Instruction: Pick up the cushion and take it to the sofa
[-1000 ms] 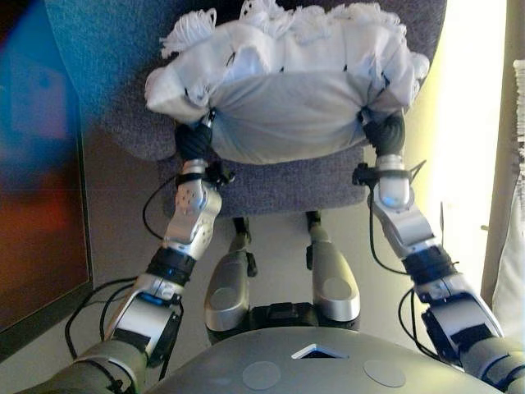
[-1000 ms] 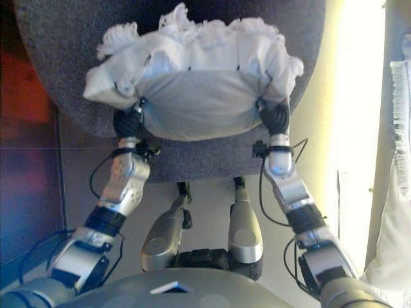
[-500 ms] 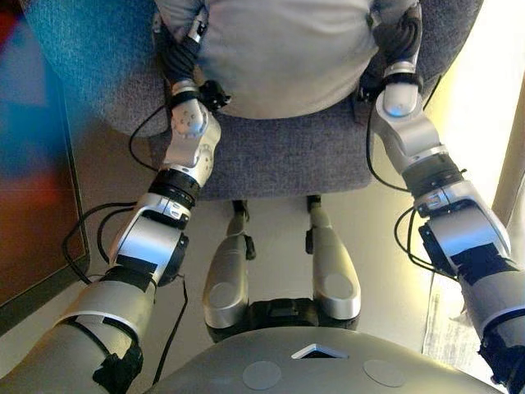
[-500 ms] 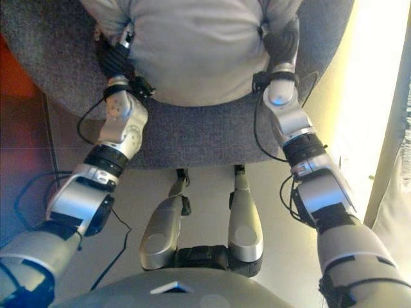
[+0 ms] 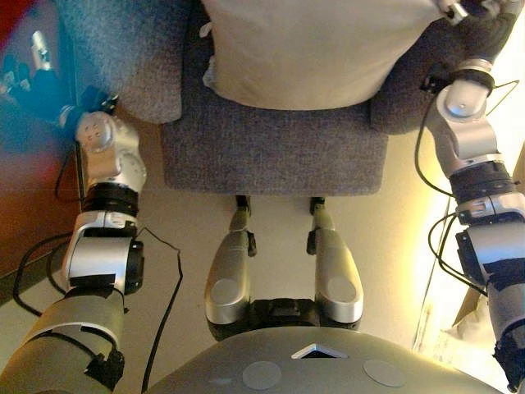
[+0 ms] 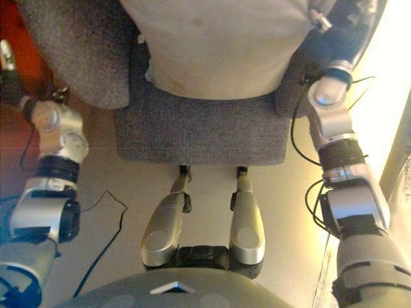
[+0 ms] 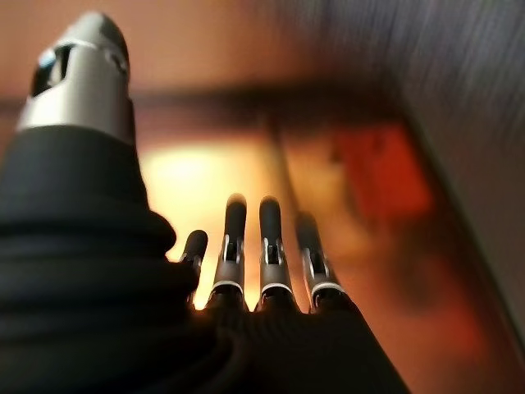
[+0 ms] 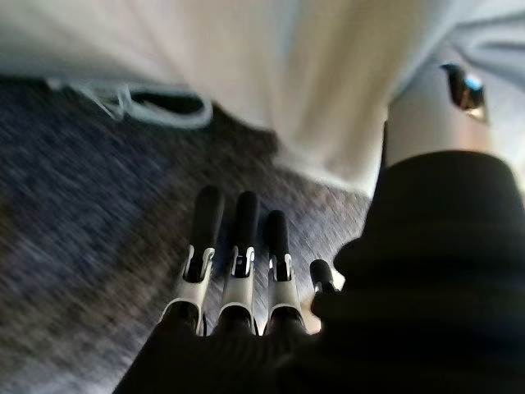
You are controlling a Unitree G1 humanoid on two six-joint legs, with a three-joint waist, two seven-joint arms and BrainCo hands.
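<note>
Head views: the cushion (image 5: 316,49) rests on the grey sofa (image 5: 275,152) seat, against the backrest. I judge delivery complete; only arm withdrawal is left.

Left wrist view: my left hand (image 7: 262,246) has straight fingers, holds nothing, and faces a reddish surface away from the sofa.

Right wrist view: my right hand (image 8: 238,254), fingers extended and empty, hovers beside the cushion's lower edge, a detail unclear overhead.

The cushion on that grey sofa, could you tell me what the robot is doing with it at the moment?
The pale cushion lies on the grey sofa, and neither hand holds it. The right hand is open, its fingers straight over the sofa fabric just beside the cushion's edge. The left hand is open too, out past the sofa's left arm.
</note>
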